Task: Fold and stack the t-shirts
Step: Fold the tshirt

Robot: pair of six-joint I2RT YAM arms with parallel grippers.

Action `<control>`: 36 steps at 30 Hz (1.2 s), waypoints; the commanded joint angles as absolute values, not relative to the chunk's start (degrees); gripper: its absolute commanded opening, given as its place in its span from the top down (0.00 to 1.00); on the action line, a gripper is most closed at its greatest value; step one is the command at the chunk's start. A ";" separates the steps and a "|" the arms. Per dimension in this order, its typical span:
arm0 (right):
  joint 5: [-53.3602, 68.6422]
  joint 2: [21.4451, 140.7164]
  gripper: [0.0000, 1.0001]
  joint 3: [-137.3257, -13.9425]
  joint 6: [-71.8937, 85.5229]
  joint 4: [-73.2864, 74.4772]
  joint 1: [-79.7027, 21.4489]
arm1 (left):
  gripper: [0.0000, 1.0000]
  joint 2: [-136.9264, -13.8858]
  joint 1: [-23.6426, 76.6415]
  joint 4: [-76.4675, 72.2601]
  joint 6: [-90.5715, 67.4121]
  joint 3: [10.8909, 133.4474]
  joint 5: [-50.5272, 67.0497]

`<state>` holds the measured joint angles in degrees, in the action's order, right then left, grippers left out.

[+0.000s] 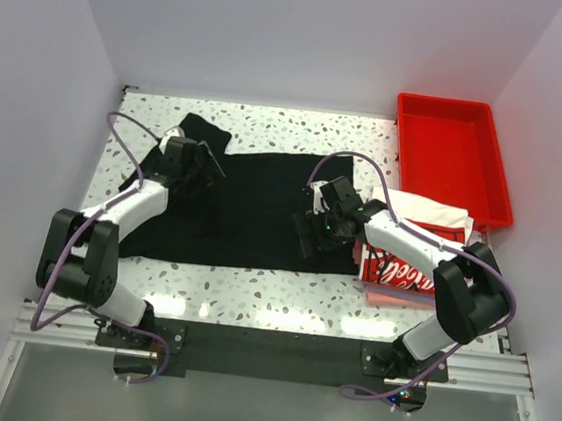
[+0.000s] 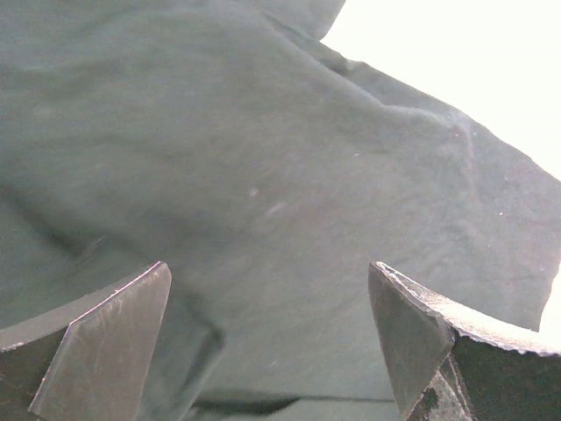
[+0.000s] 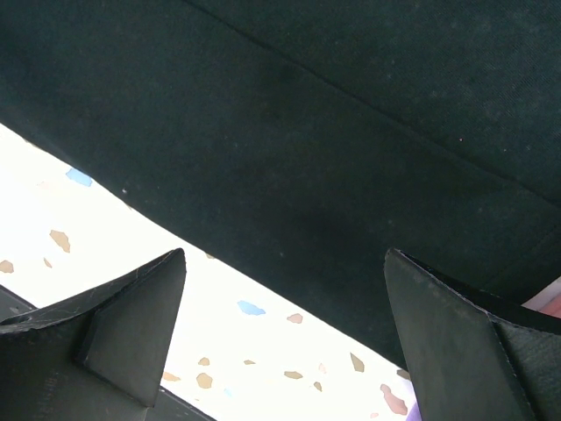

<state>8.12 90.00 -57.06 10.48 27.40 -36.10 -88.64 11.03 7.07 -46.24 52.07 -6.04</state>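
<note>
Left gripper (image 1: 201,162): fingers spread wide, holding nothing, low over the far left part of the black t-shirt.
Black t-shirt (image 1: 250,217): spread flat mid-table on the speckled table (image 1: 252,293), one sleeve sticking out at its far left.
Right gripper (image 1: 310,236): fingers spread wide, empty, over the shirt's near right edge.
White printed t-shirt (image 1: 430,212): folded, right of the black one, lying on a pink t-shirt (image 1: 392,298), partly hidden by the right arm.
Red tray (image 1: 448,148): far right corner.

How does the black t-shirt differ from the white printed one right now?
The black t-shirt is plain; the white t-shirt carries a red print. The black t-shirt lies spread over the table; the white t-shirt sits folded at the right, on a pinkish one. Both lie on the same table.
</note>
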 commanded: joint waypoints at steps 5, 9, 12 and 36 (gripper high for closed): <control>7.12 89.21 0.01 -58.89 10.02 27.25 -36.21 | 0.00 -81.73 10.99 8.52 -43.07 45.09 -11.78; 6.94 89.12 0.01 -58.80 10.02 27.25 -36.21 | 0.00 -84.55 10.99 9.14 -42.72 46.05 -12.65; 6.77 89.12 0.01 -58.80 9.93 27.51 -36.21 | 0.00 -86.65 10.73 8.52 -42.45 47.37 -14.32; 4.49 86.49 0.01 -58.62 10.63 27.51 -36.21 | 0.00 -94.58 0.00 10.99 -40.25 61.53 -15.39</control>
